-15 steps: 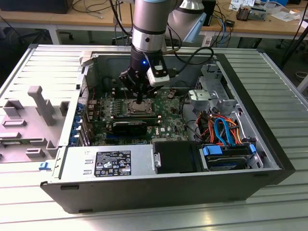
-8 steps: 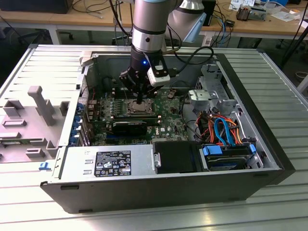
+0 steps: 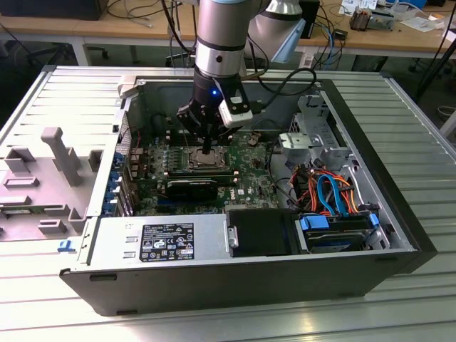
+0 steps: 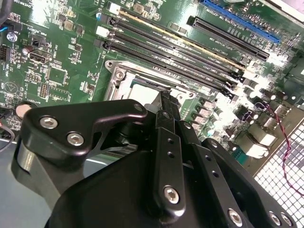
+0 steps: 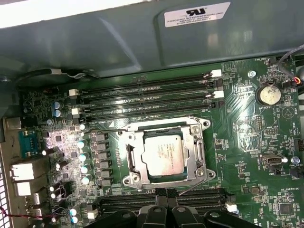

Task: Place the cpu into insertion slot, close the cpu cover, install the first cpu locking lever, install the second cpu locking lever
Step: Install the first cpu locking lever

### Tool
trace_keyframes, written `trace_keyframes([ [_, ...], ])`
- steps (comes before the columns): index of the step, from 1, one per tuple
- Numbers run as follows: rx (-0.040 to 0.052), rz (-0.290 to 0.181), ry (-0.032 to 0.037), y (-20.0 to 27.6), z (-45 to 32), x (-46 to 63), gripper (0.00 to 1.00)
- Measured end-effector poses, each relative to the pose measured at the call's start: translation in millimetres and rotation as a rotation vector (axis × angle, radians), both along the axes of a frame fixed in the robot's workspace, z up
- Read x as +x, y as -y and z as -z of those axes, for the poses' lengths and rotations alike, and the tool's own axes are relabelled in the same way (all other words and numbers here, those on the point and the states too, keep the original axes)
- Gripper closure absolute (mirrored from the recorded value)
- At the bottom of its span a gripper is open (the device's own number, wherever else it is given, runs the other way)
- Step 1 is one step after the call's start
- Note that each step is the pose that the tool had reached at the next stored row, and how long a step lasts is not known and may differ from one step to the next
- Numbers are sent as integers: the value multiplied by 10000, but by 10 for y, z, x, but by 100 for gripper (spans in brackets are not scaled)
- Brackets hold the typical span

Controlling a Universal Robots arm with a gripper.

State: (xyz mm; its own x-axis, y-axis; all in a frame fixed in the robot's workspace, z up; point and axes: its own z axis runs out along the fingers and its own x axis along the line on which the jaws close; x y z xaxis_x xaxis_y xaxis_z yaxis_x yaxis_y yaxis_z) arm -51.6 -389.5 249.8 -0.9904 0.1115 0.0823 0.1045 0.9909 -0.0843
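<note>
Claw (image 3: 206, 147): hangs just above the socket inside the open computer case (image 3: 399, 206); fingers together, nothing between them.
Cpu (image 5: 162, 156): seated flat in the insertion slot (image 5: 130, 159) on the green motherboard (image 5: 247, 137); print on its lid too faint to make out.
Cpu cover (image 5: 196, 148): silver frame lying down around the chip.
Memory slots (image 5: 147, 97): long, black, just beside the socket.
Labels: white sticker (image 5: 197, 14) on the grey case wall; black label (image 3: 168, 241) on the power supply.
Table (image 3: 420, 107): ribbed metal, carries the case.

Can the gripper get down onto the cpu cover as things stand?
Probably yes. The gripper hangs just above the cpu cover inside the open case, and in the first wrist view nothing lies across the cover or the cpu in its window.
</note>
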Motion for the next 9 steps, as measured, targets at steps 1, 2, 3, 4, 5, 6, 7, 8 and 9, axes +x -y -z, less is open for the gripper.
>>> trace_keyframes([
  [1,0,-16,0,0,0,0,89],
  [2,0,-39,0,0,0,0,89],
  [3,0,-54,-1,0,0,0,89],
  [4,0,-88,0,0,0,0,89],
  [5,0,-109,0,0,0,0,89],
  [6,0,-125,0,0,0,0,89],
  [7,0,-147,0,0,0,0,89],
  [8,0,-160,0,0,0,0,89],
  [9,0,-178,0,0,0,0,89],
])
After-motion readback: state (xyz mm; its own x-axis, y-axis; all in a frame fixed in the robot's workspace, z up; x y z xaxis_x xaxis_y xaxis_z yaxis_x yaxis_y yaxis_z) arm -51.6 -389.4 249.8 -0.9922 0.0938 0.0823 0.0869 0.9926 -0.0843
